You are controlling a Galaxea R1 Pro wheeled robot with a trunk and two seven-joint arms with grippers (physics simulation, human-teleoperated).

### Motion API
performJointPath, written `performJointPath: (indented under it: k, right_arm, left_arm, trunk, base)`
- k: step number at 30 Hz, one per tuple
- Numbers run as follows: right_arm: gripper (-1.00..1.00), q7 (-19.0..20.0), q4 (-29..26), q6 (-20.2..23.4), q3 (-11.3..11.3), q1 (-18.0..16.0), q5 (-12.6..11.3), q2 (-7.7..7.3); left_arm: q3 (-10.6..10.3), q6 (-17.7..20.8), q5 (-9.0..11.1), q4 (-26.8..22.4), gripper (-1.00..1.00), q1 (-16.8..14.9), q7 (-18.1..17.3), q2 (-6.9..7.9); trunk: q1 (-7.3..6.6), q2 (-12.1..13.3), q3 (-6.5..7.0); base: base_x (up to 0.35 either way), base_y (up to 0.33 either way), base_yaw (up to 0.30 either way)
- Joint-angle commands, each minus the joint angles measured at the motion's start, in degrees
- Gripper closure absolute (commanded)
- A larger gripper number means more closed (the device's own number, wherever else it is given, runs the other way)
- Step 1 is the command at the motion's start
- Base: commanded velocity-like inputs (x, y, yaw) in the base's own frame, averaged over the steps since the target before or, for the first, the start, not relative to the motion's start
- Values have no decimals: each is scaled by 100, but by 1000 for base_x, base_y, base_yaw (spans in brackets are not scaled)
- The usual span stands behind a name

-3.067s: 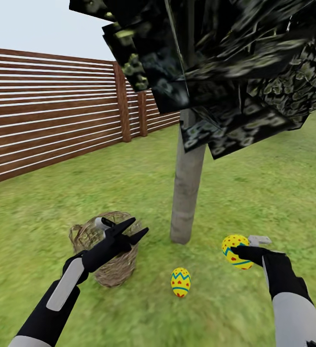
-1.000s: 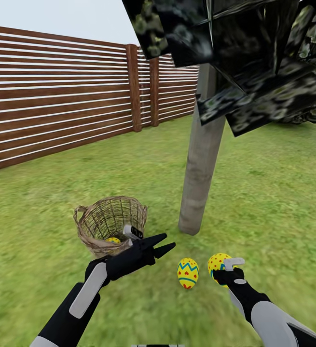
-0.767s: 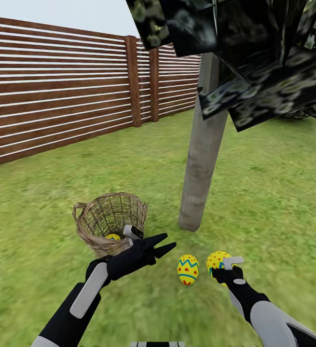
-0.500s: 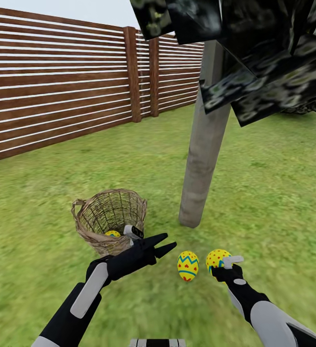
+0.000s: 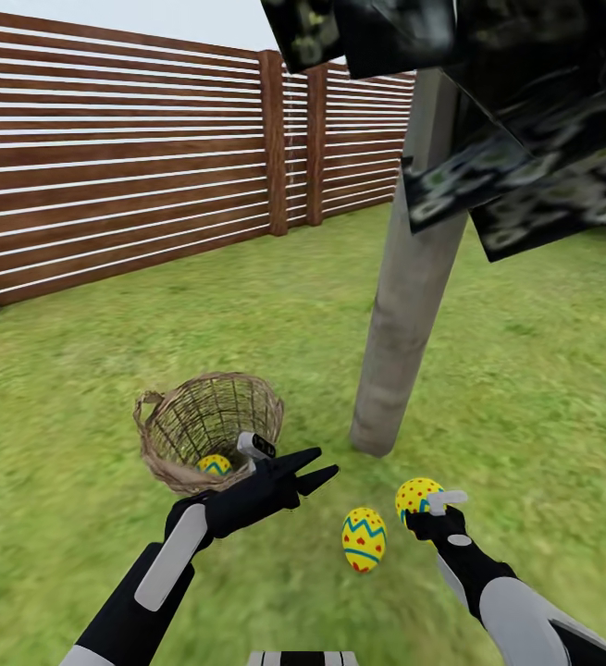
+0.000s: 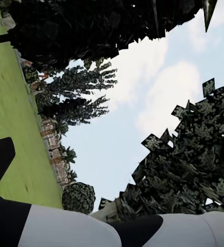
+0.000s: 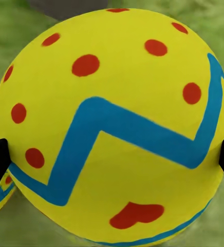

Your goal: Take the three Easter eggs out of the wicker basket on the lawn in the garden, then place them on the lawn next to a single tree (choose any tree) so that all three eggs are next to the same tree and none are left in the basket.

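Gripping a yellow, blue-zigzag Easter egg [image 5: 417,498] just above lawn nr the grey-beige tree trunk [image 5: 404,314], right fingers [image 5: 439,502] clamp it; left fingers [image 5: 314,467] spread, nearer brown wicker basket [image 5: 168,458] w/ last egg [image 5: 215,464].

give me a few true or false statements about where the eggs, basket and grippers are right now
1. One yellow zigzag-banded egg lies inside the brown wicker basket. True.
2. The right gripper is empty. False: its fingers grip a yellow red-dotted egg.
3. A third yellow egg with blue zigzags lies on the green lawn, in front of the grey-beige tree trunk. True.
4. The left gripper holds an egg. False: its fingers are open, empty, beside the basket.
5. The basket lies tipped on its side. False: it stands upright, mouth up.
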Motion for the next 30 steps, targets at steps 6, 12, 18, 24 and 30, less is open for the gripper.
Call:
performJointPath:
  k: [6,12,18,24,30]
  right_arm:
    - [100,-6,-5,-36,-46,-4,55,0]
    - [100,-20,-24,-31,-54,-4,44,-10]
    - [100,-278,-24,-7,-55,-4,-1,-15]
    - [100,-300,-22,-16,-56,-4,10,-9]
    - [100,-296,-24,-15,-55,-4,30,0]
  left_arm:
    - [-2,27,18,110,-100,-3,-13,-1]
    - [-2,27,18,118,-100,-4,-13,-3]
    - [-2,27,18,118,-100,-4,-13,-5]
    - [-2,27,18,118,-100,-4,-13,-22]
    - [-2,27,18,118,-100,-4,-13,-22]
  trunk:
    - [2,-2,-4]
    - [17,-10,-137]
    - [33,-18,-270]
    - [48,-26,-403]
    - [64,-34,-536]
  base:
    - [84,-39,147]
    - [0,0,1]
    - [0,0,0]
    - [0,0,0]
    - [0,0,0]
